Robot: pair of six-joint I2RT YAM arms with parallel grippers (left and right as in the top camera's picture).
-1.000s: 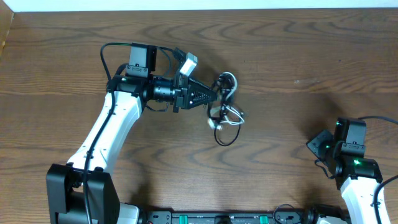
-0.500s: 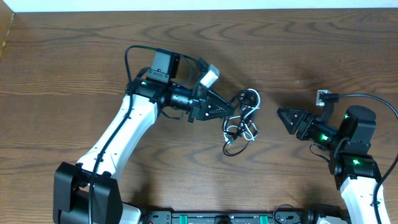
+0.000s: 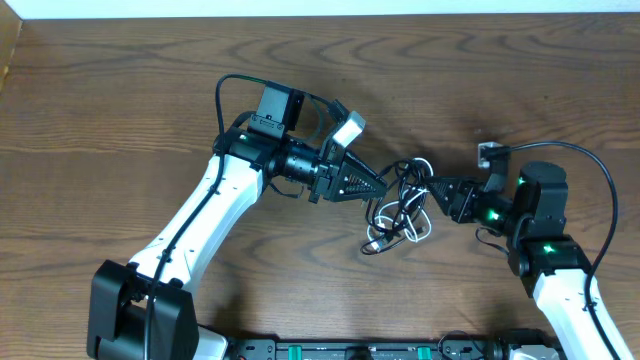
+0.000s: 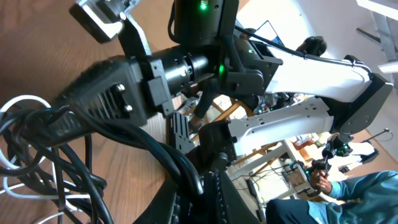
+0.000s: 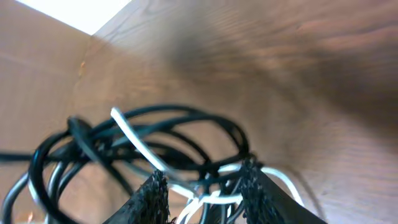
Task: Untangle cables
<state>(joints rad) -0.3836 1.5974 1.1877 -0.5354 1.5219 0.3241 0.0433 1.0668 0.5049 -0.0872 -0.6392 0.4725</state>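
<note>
A tangle of black and white cables [image 3: 400, 212] hangs from my left gripper above the wooden table at centre right. My left gripper [image 3: 380, 187] is at the tangle's left edge. In the left wrist view its jaws [image 4: 208, 193] are shut on black cable strands [image 4: 74, 149]. My right gripper [image 3: 437, 189] reaches the tangle from the right. In the right wrist view its fingers [image 5: 202, 190] are apart, with black and white cable loops [image 5: 155, 134] between and in front of them. My right arm's gripper [image 4: 106, 99] also shows facing the left wrist camera.
The brown wooden table [image 3: 120, 80] extends around the tangle. A light wall edge [image 3: 300, 8] runs along the far side. The arm bases and a black rail [image 3: 350, 350] sit at the front edge.
My left gripper has carried the tangle to the right. My right arm has swung from the right front edge leftward up to the tangle, fingers now around cable loops.
</note>
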